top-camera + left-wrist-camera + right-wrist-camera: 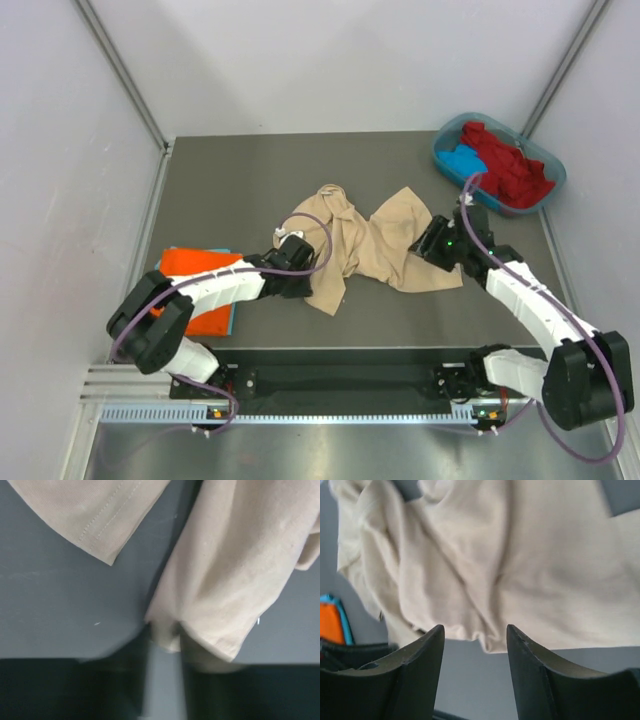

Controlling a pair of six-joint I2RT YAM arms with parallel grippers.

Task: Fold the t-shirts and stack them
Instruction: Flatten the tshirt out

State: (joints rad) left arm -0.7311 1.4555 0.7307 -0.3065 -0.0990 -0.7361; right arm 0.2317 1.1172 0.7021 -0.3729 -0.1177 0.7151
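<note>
The right pincer (475,630) stands apart with nothing between its tips, and the edge of the beige shirt (495,555) is just ahead of it. The left pincer (165,655) is down at the opposite edge with a bunch of hem at its tips. Clamped or not? Too blurred, I cannot tell.

On the bench (250,180) the beige shirt lies crumpled in the middle, long axis running left to right, one end at each pincer. So each arm is nearest its own end. My read is that the next move is an outward pull along that axis to spread it.

The orange shirt (200,263) lies folded near left. A red shirt (505,165) and a blue shirt (462,160) sit in the tub (440,160), far right.
</note>
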